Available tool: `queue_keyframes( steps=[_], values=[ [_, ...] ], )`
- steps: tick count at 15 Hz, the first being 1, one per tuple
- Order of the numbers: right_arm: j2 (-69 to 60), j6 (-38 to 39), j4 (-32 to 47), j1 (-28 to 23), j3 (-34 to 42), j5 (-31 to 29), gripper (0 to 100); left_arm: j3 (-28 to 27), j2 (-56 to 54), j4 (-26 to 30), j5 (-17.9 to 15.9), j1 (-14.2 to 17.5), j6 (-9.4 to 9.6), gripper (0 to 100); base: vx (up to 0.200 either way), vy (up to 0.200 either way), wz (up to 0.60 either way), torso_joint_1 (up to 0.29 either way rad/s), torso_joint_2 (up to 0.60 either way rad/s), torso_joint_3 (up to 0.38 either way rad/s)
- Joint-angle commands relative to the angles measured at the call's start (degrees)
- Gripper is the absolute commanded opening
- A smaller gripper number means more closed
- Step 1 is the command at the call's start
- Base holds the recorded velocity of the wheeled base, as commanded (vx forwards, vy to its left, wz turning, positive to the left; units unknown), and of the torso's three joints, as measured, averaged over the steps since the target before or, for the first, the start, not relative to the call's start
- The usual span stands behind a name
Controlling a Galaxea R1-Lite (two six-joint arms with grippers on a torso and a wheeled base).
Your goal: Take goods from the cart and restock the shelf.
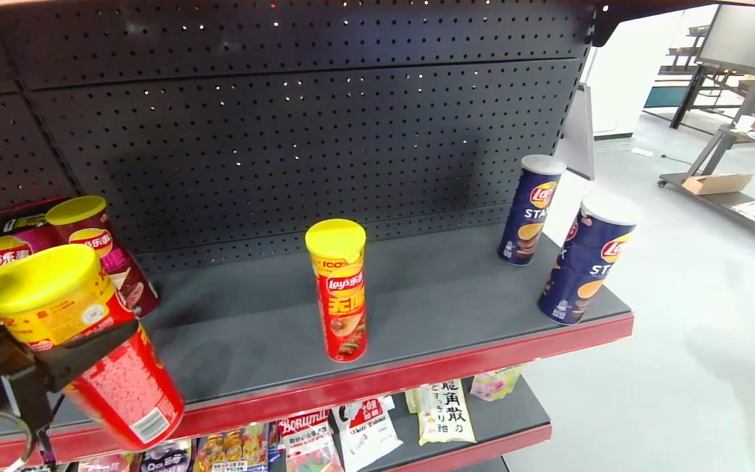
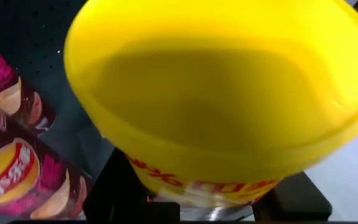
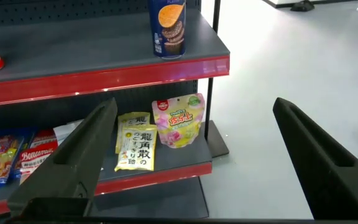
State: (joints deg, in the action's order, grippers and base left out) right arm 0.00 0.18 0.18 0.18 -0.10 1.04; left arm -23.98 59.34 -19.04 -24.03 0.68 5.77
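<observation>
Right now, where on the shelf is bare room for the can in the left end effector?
The widest bare patch of shelf lies between the standing red can and the rear blue can and front blue can. A second lies between that red can and the maroon can. The left end, by the purple bag, is crowded.

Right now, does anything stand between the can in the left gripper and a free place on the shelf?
Nothing visible does. The left gripper holds the tilted can at the front left of the shelf. Bare board lies beside it, between the maroon can behind and the upright red can mid-shelf.
</observation>
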Motion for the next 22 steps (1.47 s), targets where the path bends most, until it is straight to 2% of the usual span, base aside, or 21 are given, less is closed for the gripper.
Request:
queue_keyframes(
  steps=[1, 3, 4, 6, 9, 11, 13, 15, 16, 17, 22],
  values=[
    [0.0, 0.0, 0.0, 0.0, 0.0, 0.1, 100, -1.1, 9.9, -5.2, 0.0, -2.4, 0.12, 0, 0.0, 0.0, 0.0, 0.0, 0.0, 0.0],
    [0.0, 0.0, 0.0, 0.1, 0.0, 0.0, 100, -1.9, 18.5, -15.4, 0.8, -6.0, 0.12, 0, 0.0, 0.0, 0.0, 0.0, 0.0, 0.0],
    [0.0, 0.0, 0.0, 0.1, 0.0, 0.0, 100, -2.4, 21.1, -18.5, 1.6, -7.6, -0.14, 0, 0.0, 0.0, 0.0, 0.0, 0.0, 0.0],
    [0.0, 0.0, 0.0, 0.0, 0.0, 0.1, 100, -7.6, 30.2, -24.4, 5.0, -11.6, -0.4, 0, 0.0, 0.0, 0.0, 0.0, 0.0, 0.0],
    [0.0, 0.0, 0.0, 0.0, 0.0, 0.0, 100, -17.4, 40.0, -27.2, 5.4, -13.3, -1.11, 0, 0.0, 0.0, 0.0, 0.0, 0.0, 0.0],
    [0.0, 0.0, 0.0, 0.0, 0.0, 0.0, 100, -21.9, 45.1, -28.1, 6.0, -13.6, -1.37, 0, 0.0, 0.0, 0.0, 0.0, 0.0, 0.0],
    [0.0, 0.0, 0.0, 0.1, 0.0, 0.0, 100, -24.4, 49.7, -31.9, 6.2, -14.7, -1.37, 0, 0.0, 0.0, 0.0, 0.0, 0.0, 0.0],
    [0.0, 0.0, 0.0, 0.0, 0.0, 0.0, 100, -25.3, 51.2, -32.8, 6.4, -15.1, -1.37, 0, 0.0, 0.0, 0.0, 0.0, 0.0, 0.0],
    [0.0, 0.0, 0.0, 0.0, 0.0, 0.0, 100, -29.2, 54.5, -32.9, 9.5, -16.2, -1.99, 0, 0.0, 0.0, 0.0, 0.0, 0.0, 0.0],
    [0.0, 0.0, 0.0, 0.1, 0.0, 0.0, 100, -32.8, 57.0, -32.9, 12.3, -18.0, -4.1, 0, 0.0, 0.0, 0.0, 0.0, 0.0, 0.0],
    [0.0, 0.0, 0.0, 0.0, 0.0, 0.0, 100, -38.4, 61.4, -32.7, 12.6, -19.0, -4.27, 0, 0.0, 0.0, 0.0, 0.0, 0.0, 0.0]
  ],
)
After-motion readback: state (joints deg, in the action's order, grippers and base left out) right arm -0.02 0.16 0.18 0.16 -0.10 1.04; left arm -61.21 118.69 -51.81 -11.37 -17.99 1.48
